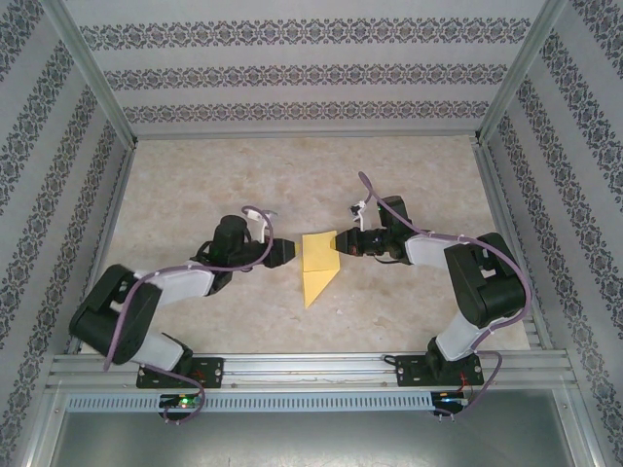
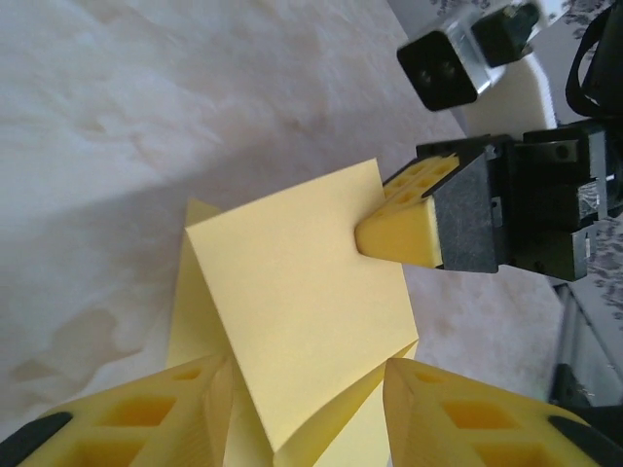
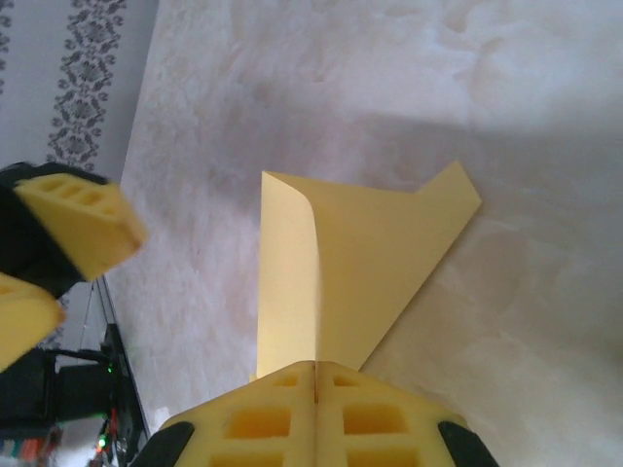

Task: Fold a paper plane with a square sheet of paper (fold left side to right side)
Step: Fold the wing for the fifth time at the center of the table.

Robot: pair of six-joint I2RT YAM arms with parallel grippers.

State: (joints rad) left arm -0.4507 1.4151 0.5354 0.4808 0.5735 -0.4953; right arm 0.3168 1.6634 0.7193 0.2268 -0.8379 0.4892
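In the top view the left gripper [image 1: 288, 252] sits at 9 o'clock of the sheet of paper [image 1: 319, 265]. Its jaws are parted and hold nothing. Its tips are just beside the paper's left edge, and it is not possible to tell whether they touch it. In its own wrist view the two yellow pads [image 2: 146, 418] are cut off by the lower edge, and the paper's near end rises between them. The paper lies mid-counter [image 1: 195, 185], partly folded: a square part with a point toward 6 o'clock. One flap is lifted off the counter and hides the layers beneath it. At 3 o'clock the right gripper [image 1: 342, 241] is closed tight on the raised flap's edge. In its wrist view the pads meet with the paper pinched between them, which hides the pinched edge.
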